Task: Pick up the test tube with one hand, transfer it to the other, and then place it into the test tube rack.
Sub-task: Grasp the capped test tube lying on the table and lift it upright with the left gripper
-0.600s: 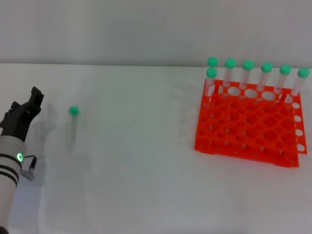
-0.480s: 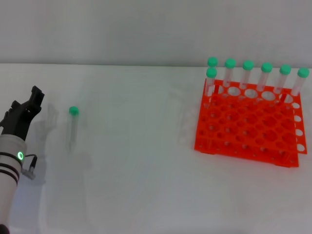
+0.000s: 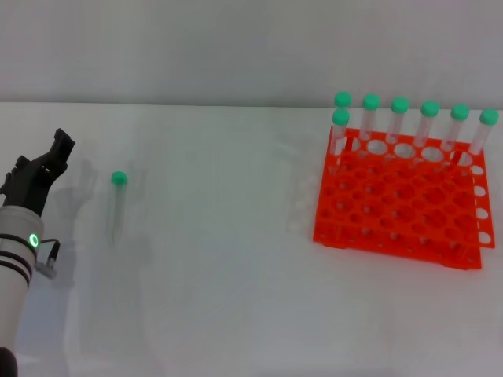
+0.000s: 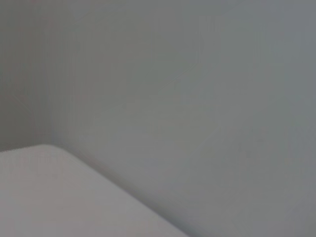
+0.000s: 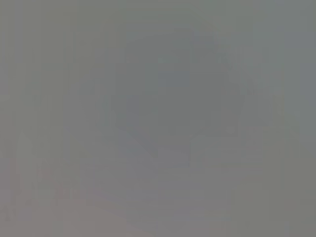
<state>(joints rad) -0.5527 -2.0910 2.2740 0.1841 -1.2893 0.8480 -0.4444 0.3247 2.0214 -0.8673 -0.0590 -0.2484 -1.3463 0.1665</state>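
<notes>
1. White worktop (image 3: 236, 275) spreads across the whole head view and meets a plain pale wall at the far edge; both wrist views show only blank grey surface.
2. Orange-red test tube rack (image 3: 401, 212) stands on the right side, its far row holding six green-capped tubes (image 3: 399, 118) upright and the next row a seventh, with many front holes free for one more.
3. Left gripper (image 3: 49, 161) sits at the left edge on its white-silver arm, angled toward the tube; its jaws stand open.
4. Test tube (image 3: 117, 203) lies flat on the worktop near that gripper, cap away from the robot, well apart from the rack, likely awaiting pickup.
5. Right gripper is out of view.
</notes>
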